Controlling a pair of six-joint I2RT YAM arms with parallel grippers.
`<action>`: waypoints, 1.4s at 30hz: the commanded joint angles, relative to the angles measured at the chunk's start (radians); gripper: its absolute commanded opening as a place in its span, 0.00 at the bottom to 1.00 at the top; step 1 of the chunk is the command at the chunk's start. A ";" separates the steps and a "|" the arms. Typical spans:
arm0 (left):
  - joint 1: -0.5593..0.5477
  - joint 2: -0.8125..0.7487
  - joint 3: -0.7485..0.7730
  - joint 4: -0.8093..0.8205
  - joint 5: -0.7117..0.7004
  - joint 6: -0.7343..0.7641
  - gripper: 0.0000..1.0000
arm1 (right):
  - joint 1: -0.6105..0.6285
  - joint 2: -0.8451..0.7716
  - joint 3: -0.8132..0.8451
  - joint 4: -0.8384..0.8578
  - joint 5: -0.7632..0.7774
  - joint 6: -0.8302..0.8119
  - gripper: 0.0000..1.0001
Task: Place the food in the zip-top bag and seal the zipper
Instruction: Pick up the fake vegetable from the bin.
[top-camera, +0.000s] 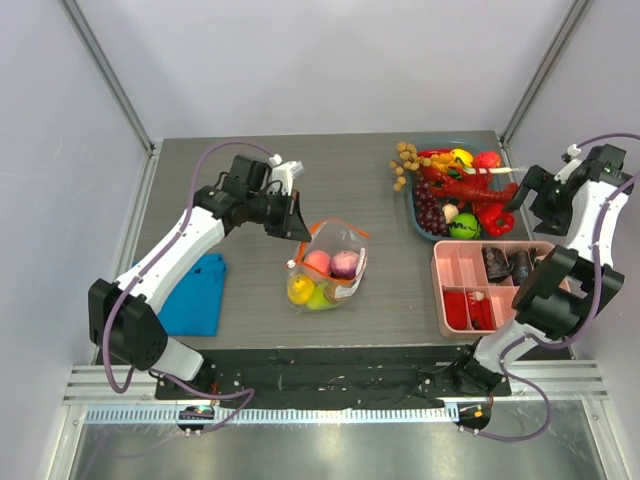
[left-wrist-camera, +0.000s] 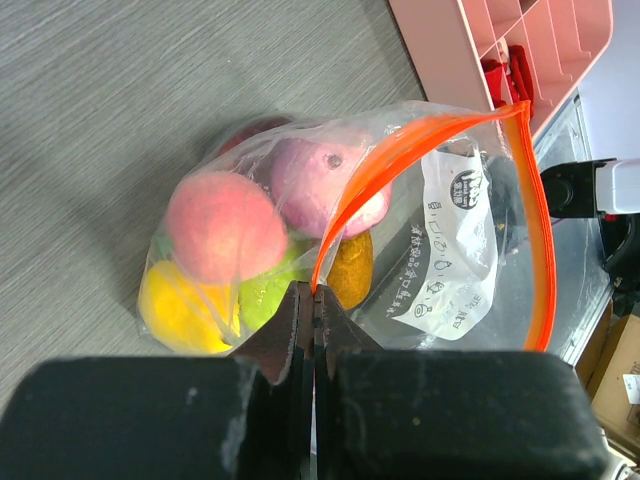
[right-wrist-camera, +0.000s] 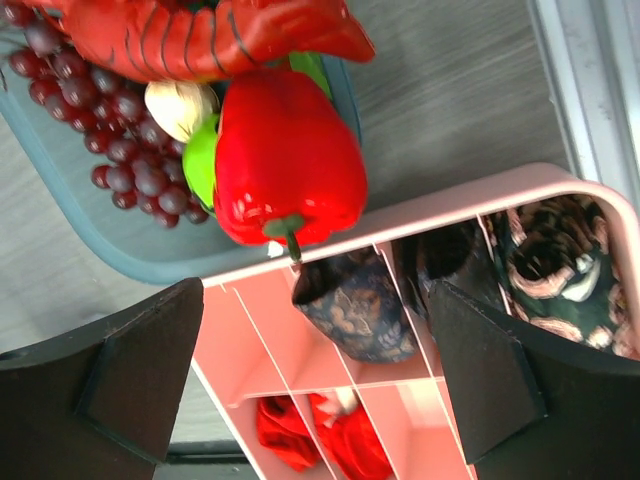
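Note:
The zip-top bag lies mid-table, its mouth gaping. My left gripper is shut on the near end of the orange zipper, the strip pinched between the closed fingertips of the left gripper. Inside the bag is food: a pink peach, a purple-pink piece, a yellow piece, a green one. My right gripper hovers open and empty over the far right side of the table. In the right wrist view the right gripper frames a pink divider box.
A teal tray at the back right holds more food: a red pepper, grapes, a red lobster. The pink divider box holds rolled cloths. A folded blue cloth lies at the left.

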 joint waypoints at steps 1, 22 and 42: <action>-0.003 -0.039 -0.001 0.029 0.014 0.009 0.00 | 0.029 0.028 0.037 0.069 -0.011 0.079 1.00; -0.003 -0.019 0.001 0.028 0.014 0.008 0.00 | 0.081 0.142 -0.031 0.146 -0.017 0.168 0.96; -0.003 -0.030 0.008 0.012 0.001 0.017 0.00 | 0.081 -0.045 -0.067 0.094 -0.030 0.177 0.58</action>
